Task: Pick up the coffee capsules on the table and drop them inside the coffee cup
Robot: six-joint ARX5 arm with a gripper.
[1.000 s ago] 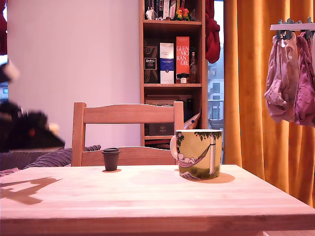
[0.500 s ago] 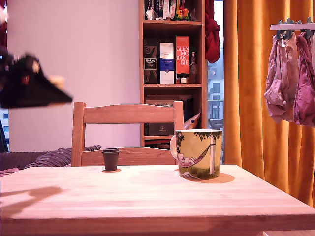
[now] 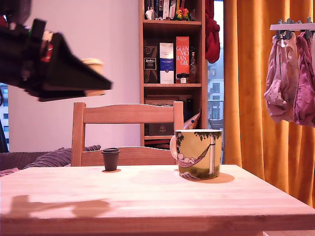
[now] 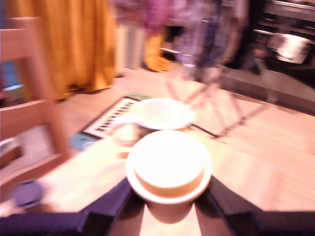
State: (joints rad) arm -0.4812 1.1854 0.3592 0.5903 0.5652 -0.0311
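Only readable text is "GLEN MO RAN GIE" on the red box (image 3: pixel 182 51) on the bookshelf. Gripper (image 3: pixel 93 76) is up high at the exterior view's left, jaws pinching the cream capsule (image 4: pixel 168 172), closed lid facing the wrist camera. Dark capsule (image 3: pixel 110 159) stands upright on the worktop (image 3: pixel 162 196), well apart from the coffee cup (image 3: pixel 199 153), handle toward that view's left.

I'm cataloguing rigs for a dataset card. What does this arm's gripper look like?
In the exterior view the gripper is matte black and wedge-shaped, tapering to a point, with small red and green details near its base. The wrist view shows two dark fingers spreading in a V. Both views are motion-blurred, so no cables or markings can be made out.
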